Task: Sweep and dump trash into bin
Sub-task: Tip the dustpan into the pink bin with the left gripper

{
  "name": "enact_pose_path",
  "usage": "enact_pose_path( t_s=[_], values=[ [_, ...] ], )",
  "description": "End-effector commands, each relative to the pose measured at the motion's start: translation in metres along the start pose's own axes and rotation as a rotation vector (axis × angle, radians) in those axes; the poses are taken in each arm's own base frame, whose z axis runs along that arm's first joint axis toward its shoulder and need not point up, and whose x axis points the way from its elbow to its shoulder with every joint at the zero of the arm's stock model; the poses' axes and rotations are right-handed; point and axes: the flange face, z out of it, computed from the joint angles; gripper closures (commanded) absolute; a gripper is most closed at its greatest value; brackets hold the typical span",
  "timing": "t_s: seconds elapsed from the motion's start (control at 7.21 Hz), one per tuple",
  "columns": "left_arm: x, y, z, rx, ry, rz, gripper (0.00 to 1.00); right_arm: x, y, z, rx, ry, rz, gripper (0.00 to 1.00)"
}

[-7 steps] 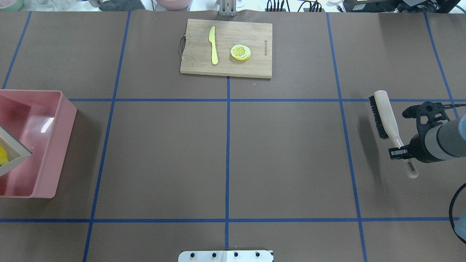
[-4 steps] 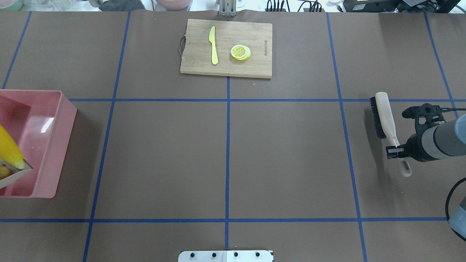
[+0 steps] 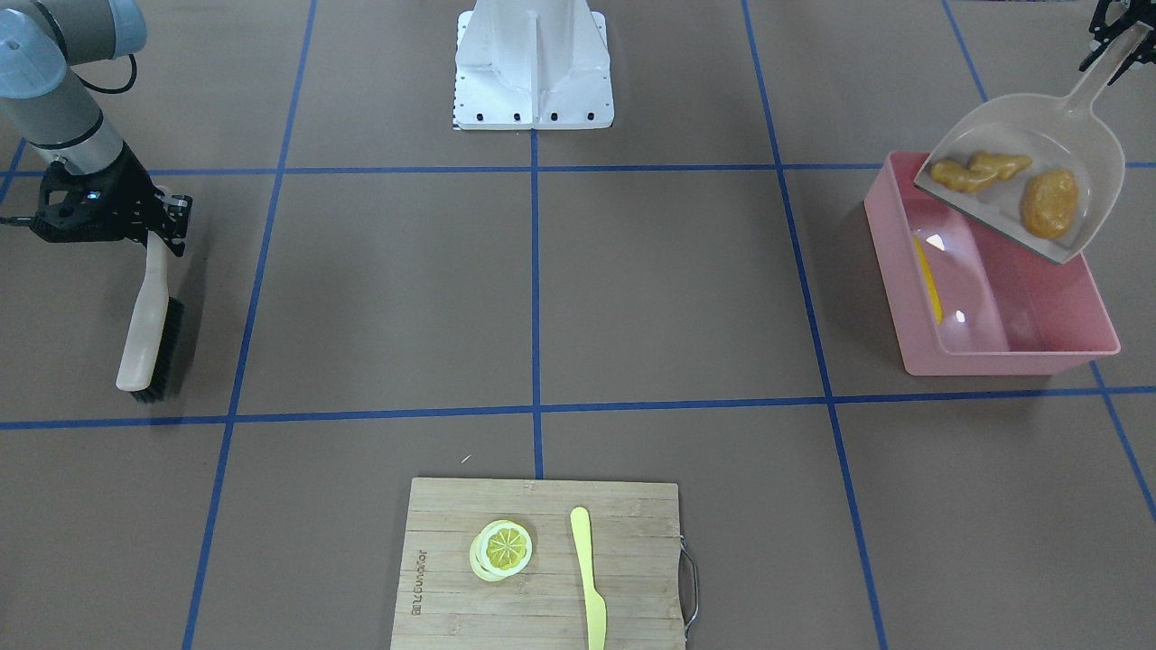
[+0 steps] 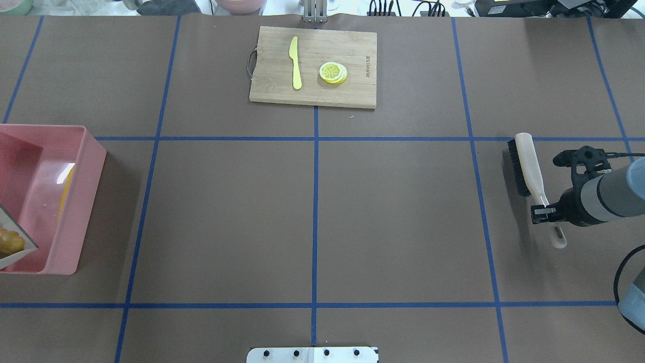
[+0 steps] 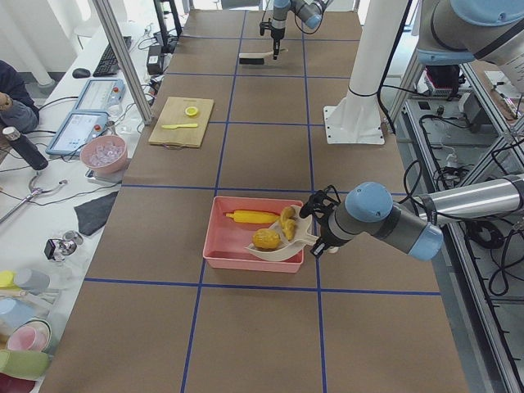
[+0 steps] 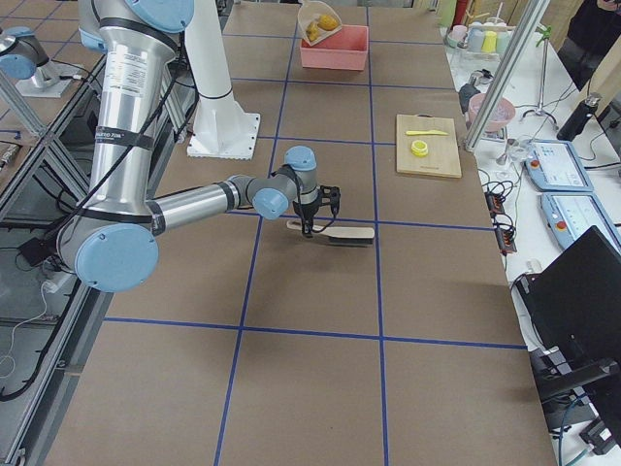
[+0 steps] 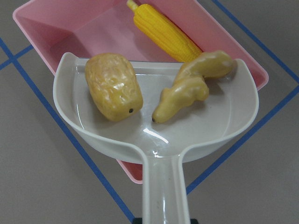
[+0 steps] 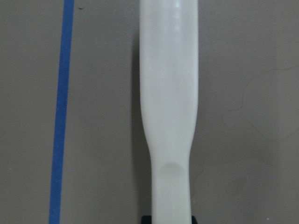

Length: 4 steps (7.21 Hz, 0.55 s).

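The pink bin (image 3: 993, 366) stands at the table's left end, and the yellow corn cob (image 3: 927, 280) lies inside it along one wall. My left gripper (image 3: 1115, 27) is shut on the handle of the beige dustpan (image 7: 205, 126), which is tilted over the bin (image 7: 70, 28). The tan ginger root (image 7: 191, 84) and the brown potato (image 7: 113, 86) lie in the pan, with the corn (image 7: 166, 32) beyond its lip. My right gripper (image 4: 541, 210) is shut on the handle of a black-bristled brush (image 4: 526, 164) at the table's right end.
At the table's far edge in the middle lies a wooden cutting board (image 4: 352, 96) with a pale yellow knife (image 4: 295, 63) and a lemon slice (image 4: 332, 72) on it. The robot's white base plate (image 3: 533, 108) sits at the near edge. Blue tape lines cross the brown table.
The corn cob has slid off the dustpan into the bin. The ginger and the potato stay in the pan. The right gripper has shifted the brush slightly left and lower.
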Motion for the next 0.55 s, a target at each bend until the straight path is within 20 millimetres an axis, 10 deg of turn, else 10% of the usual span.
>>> enact_pose_path(
  t_s=[0.0,0.42],
  values=[
    [0.002,-0.009,-0.013,-0.039,-0.002,0.021,1.00,-0.001,-0.001,0.004,-0.007,-0.001,0.000,1.00],
    [0.003,-0.009,-0.020,-0.105,-0.031,0.072,1.00,-0.003,-0.007,0.014,-0.006,-0.005,0.028,1.00]
  ],
)
